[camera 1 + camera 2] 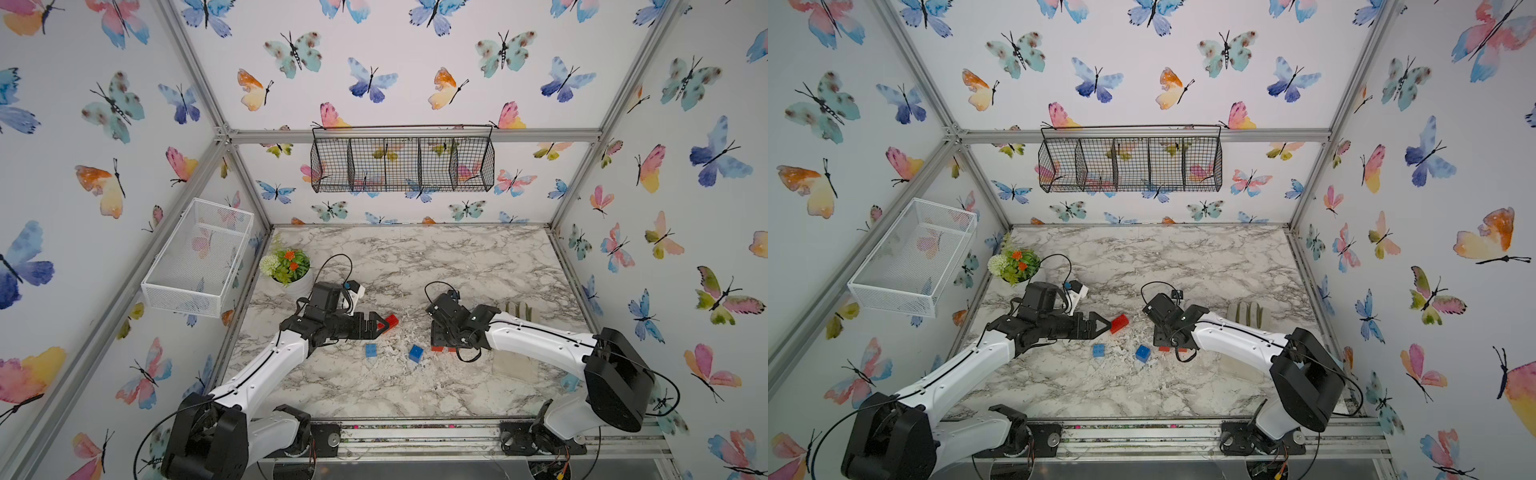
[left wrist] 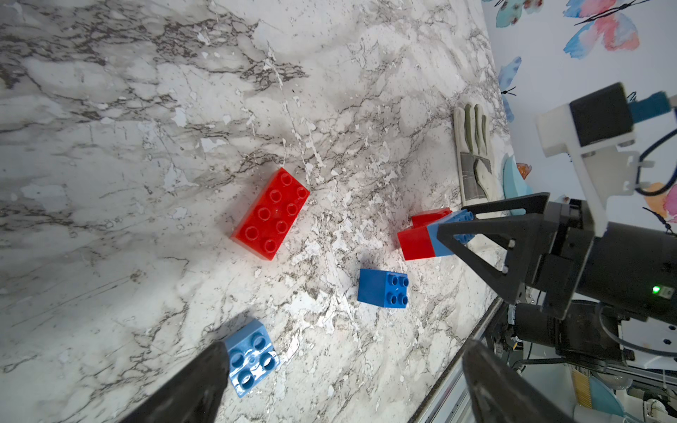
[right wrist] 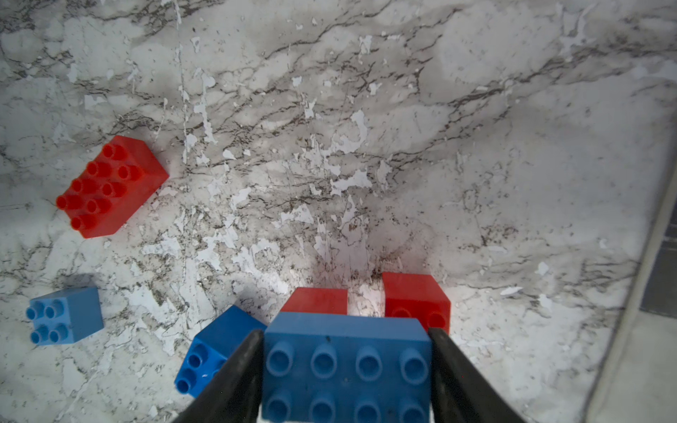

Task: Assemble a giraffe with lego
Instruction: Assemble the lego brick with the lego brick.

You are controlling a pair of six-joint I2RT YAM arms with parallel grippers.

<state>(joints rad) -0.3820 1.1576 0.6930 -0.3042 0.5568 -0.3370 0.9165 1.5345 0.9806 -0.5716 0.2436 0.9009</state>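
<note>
The right gripper [image 3: 346,366] is clamping the long blue brick [image 3: 346,360] above two red square bricks [image 3: 415,296]; the left gripper [image 2: 344,381] is standing apart near it.

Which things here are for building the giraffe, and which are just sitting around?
For the giraffe:
- long blue brick, held by the right gripper
- two small red bricks under it
- long red brick
- two small blue bricks

Just lying about:
- glove
- flower pot
- black wire basket
- white mesh basket
</note>
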